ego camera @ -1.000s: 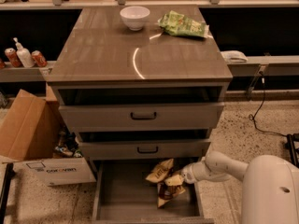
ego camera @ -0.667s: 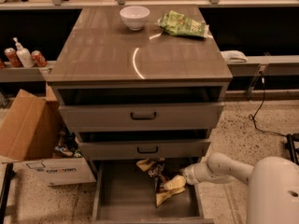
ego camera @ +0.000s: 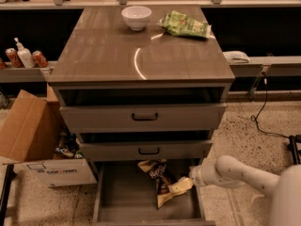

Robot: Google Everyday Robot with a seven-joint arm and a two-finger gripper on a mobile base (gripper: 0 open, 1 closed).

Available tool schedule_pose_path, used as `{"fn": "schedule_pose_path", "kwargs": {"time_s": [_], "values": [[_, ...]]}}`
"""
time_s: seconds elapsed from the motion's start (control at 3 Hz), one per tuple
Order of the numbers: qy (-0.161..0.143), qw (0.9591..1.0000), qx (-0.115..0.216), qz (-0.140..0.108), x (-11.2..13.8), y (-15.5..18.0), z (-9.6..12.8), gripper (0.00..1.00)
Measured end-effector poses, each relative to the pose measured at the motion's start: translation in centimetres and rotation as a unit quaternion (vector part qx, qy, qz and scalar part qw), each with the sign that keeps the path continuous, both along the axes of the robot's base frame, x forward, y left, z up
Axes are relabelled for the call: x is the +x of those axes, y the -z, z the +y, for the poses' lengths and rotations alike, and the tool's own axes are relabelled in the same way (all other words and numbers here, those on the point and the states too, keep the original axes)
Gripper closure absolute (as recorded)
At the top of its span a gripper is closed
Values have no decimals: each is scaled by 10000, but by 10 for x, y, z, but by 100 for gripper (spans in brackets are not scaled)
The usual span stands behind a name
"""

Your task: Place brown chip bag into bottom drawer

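The large crinkly brown chip bag [ego camera: 163,181], dark in the middle with pale yellow ends, is inside the bottom drawer [ego camera: 121,197], the pulled-out grey wood-grain tray under the two drawers with black bar handles. Its long axis runs on a slant. One pale end points toward the back of the drawer, near the centre and just under the front of the middle drawer [ego camera: 146,150]. The other pale end points toward the front right corner. The bag looks crumpled and bent along its length. It sits over the right half of the tray, with bare floor showing to its left.

My claw [ego camera: 190,179] is at the right side of that drawer, low, right against the pale yellow end that faces front right. It touches the bag there. It is open, not clamped on the foil, though the bag's edge and my white wrist run together at that spot. My white arm [ego camera: 237,174] reaches in from the right, over the drawer's right wall.

Above, the top drawer [ego camera: 143,117] also stands partly out. On the grey cabinet top [ego camera: 141,60] are a white round bowl [ego camera: 136,17] and, to its right, a smaller green chip bag [ego camera: 184,25]. An open brown cardboard box [ego camera: 23,126] stands on the floor to the left of the cabinet.
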State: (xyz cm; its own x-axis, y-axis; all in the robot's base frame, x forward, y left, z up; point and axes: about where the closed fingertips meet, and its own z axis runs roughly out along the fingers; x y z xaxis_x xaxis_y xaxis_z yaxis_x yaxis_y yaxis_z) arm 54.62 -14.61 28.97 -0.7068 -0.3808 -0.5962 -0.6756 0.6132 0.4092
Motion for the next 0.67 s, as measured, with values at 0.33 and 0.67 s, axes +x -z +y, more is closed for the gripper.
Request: {"fn": "schedule_pose_path", "kwargs": {"time_s": [0.33,0.67], "values": [[140,9991,-123,-371,-44,-51,-34,0],[24,9984,-227,-520,-78,-83,-44,0]]}}
